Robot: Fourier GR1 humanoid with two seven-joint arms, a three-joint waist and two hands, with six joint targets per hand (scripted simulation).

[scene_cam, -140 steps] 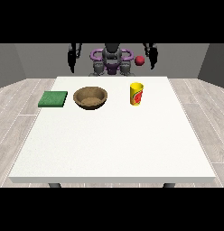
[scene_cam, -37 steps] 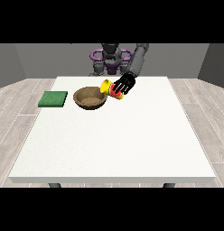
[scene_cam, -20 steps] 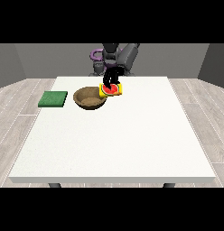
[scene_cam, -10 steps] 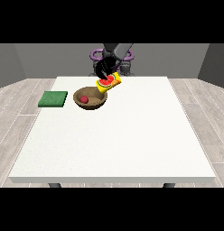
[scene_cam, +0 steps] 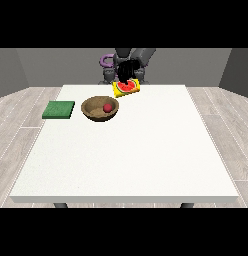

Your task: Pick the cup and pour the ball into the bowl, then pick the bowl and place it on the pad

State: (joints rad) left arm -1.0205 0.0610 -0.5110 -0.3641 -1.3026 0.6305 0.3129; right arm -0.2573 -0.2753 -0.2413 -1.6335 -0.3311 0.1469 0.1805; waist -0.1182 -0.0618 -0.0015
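— Looking at the containers first: what's in them?

— One brown bowl (scene_cam: 100,108) sits on the white table (scene_cam: 131,150) with one red ball (scene_cam: 107,107) inside it. One yellow cup (scene_cam: 126,88) hangs tipped above the bowl's far right rim; I cannot tell what it holds.

— Who has the cup?

— A single black hand (scene_cam: 127,71), near the view's middle, is curled over its top. The other hand isn't visible.

— And the pad?

— One green pad (scene_cam: 58,109) lies flat left of the bowl, apart from it.
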